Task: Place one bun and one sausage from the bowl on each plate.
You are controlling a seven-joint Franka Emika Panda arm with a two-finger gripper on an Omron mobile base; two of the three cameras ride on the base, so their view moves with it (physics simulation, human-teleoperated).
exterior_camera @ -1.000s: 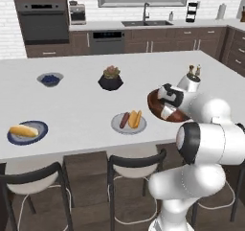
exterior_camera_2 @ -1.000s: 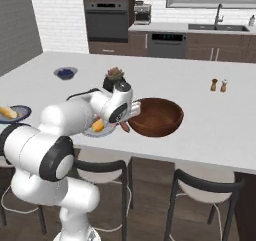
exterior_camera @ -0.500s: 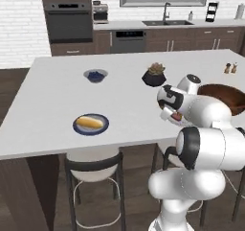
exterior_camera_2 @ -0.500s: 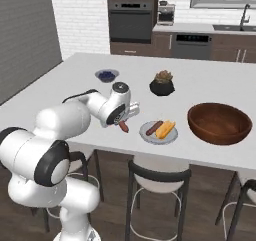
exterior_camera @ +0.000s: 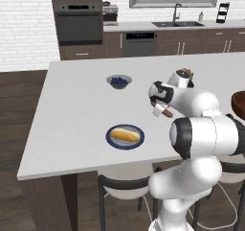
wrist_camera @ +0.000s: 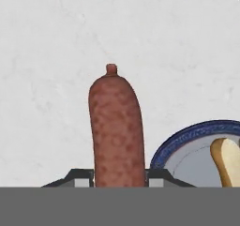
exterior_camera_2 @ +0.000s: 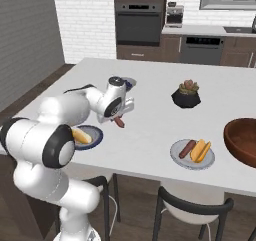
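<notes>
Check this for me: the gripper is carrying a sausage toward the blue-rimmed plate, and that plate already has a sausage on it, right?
Not quite. The blue-rimmed plate holds a bun, not a sausage, as the left base view shows. The rest stands: the gripper is shut on the sausage, close beside that plate.

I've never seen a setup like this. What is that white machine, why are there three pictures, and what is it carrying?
It is a white robot arm on a driving base in a simulated kitchen. Two pictures come from cameras behind it, left and right; the third looks along its hand. Its gripper is shut on a sausage, carried above the white counter. Nearby, a blue-rimmed plate holds one bun. A grey plate holds a bun and sausage. Also there: a brown bowl, a potted plant and a small bowl of berries.
</notes>
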